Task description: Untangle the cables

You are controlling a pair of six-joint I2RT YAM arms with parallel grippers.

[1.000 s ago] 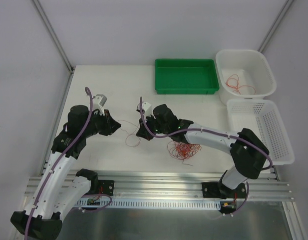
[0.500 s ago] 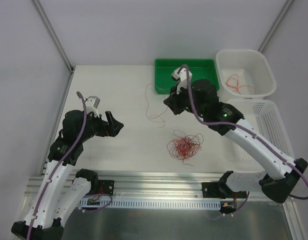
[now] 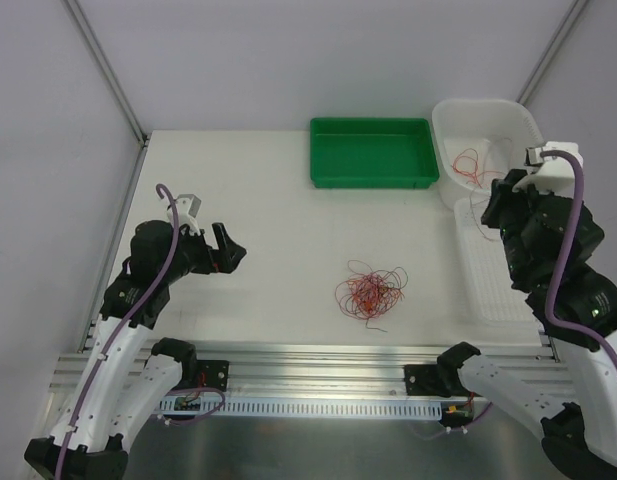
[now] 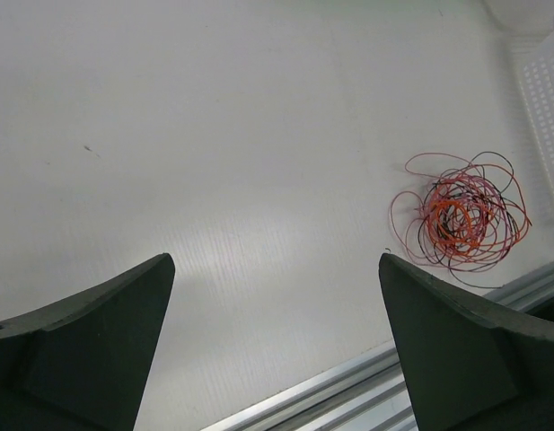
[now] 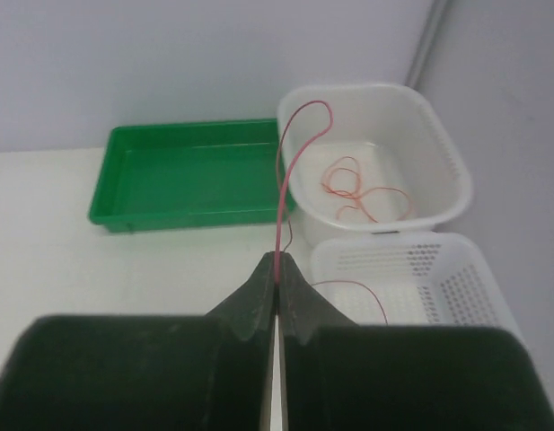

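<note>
A tangle of thin red, orange and dark cables (image 3: 371,290) lies on the white table near its front edge; in the left wrist view the tangle (image 4: 461,220) is far to the right. My left gripper (image 3: 228,255) hovers at the left of the table, well apart from the tangle. It is open (image 4: 275,260) with nothing between its fingers. My right gripper (image 3: 495,202) is raised at the right, over the baskets. It is shut (image 5: 277,262) on a single red cable (image 5: 299,135) that arcs up from its fingertips. Another red cable (image 3: 468,168) lies in the white tub.
A green tray (image 3: 373,122) stands at the back centre. To its right is the white tub (image 3: 508,108), and in front of that a flat perforated basket (image 3: 478,215), partly hidden by my right arm. An aluminium rail (image 3: 318,355) runs along the table's front edge.
My left gripper has opened, let go of the cable and drawn back slightly. My right arm has swung from the table's middle up and to the right over the baskets, carrying one red cable.
</note>
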